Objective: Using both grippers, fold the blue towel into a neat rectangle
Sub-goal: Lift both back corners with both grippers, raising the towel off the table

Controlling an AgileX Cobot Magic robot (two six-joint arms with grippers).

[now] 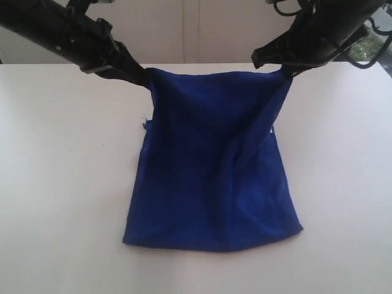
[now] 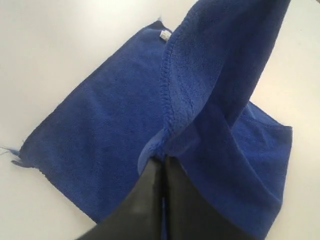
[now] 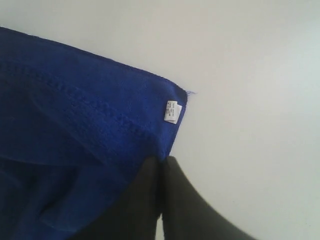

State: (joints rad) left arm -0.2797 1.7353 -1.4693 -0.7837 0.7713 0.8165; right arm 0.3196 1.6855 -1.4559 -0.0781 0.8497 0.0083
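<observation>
The left gripper [image 1: 139, 75] has its 2 fingers pressed together on one upper corner of the blue towel [image 1: 211, 165]. The right gripper [image 1: 283, 69] is clamped the same way on the other upper corner. Together they hold that edge above the white worktop [image 1: 55, 184], with a pale wall [image 1: 196, 30] behind. The towel stretches between the 2 grippers and slopes down. Its lower part lies creased on the middle of the worktop. A small white label [image 3: 172, 111] sits at one corner.
</observation>
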